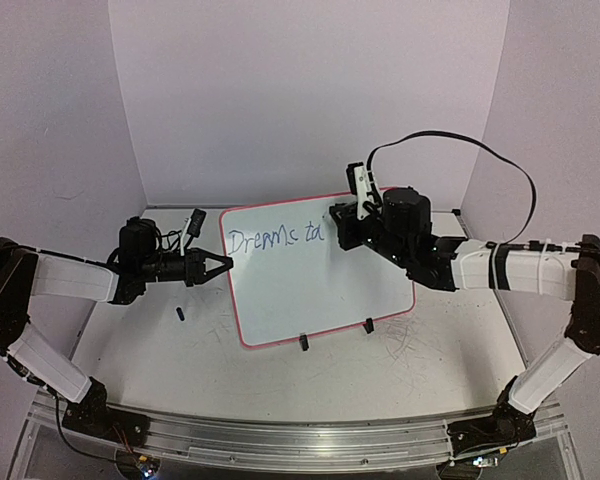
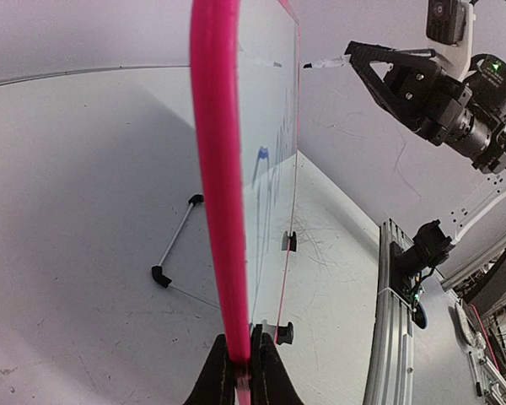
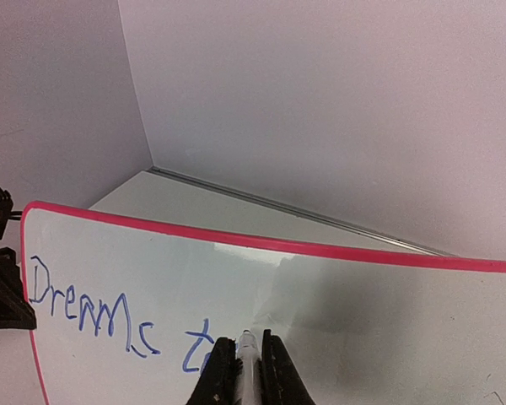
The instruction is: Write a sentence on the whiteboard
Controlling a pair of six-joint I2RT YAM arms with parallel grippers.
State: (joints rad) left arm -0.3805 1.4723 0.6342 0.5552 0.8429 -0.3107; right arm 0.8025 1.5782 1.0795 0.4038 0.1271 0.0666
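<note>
Because the whiteboard (image 1: 320, 295) stands tilted on its two black clip feet (image 1: 303, 342), nearest my bases, I judge it would rock under pen pressure, so I brace it with one arm and write with the other. Off at its eight o'clock a small dark cap (image 1: 181, 314), perhaps the pen's, lies on the table (image 1: 430, 350), well apart. My left gripper (image 2: 243, 375) is pinched tight on the pink rim at the board's nine o'clock edge. Farther back, toward one o'clock, my right gripper (image 3: 246, 371) is clamped narrow round the marker (image 3: 248, 348), whose tip appears to touch the white face at the end of the blue "Dreams ta". I judge the sentence barely begun.
</note>
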